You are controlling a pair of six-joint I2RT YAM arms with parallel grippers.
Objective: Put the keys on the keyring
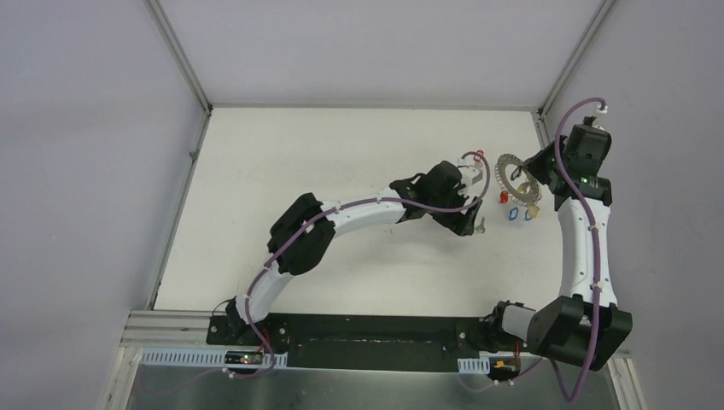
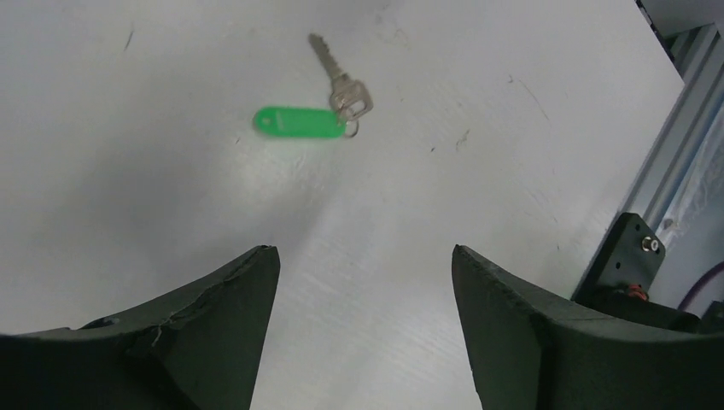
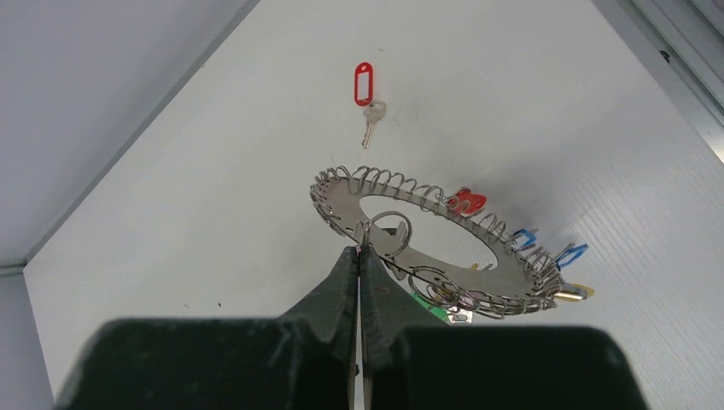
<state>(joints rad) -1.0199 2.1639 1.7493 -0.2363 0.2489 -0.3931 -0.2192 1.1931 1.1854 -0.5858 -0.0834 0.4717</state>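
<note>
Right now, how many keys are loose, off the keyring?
2: red-tagged key lying beyond the keyring; green-tagged key ahead of the left jaws. Arms may hide others.

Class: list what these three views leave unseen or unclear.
Right wrist view: what exactly the right gripper pinches on the keyring, hidden by its fingertips.
Top view: split rings too small to count.
Left wrist view: keyring outside frame; only the green-tagged key shows.

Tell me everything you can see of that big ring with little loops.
The keyring is a flat grey metal ring, fringed all round with small silver wire loops. Red, blue, yellow and green tags hang from it. The right gripper, shut, pinches its near edge; it looks tilted, seemingly lifted off the table.
</note>
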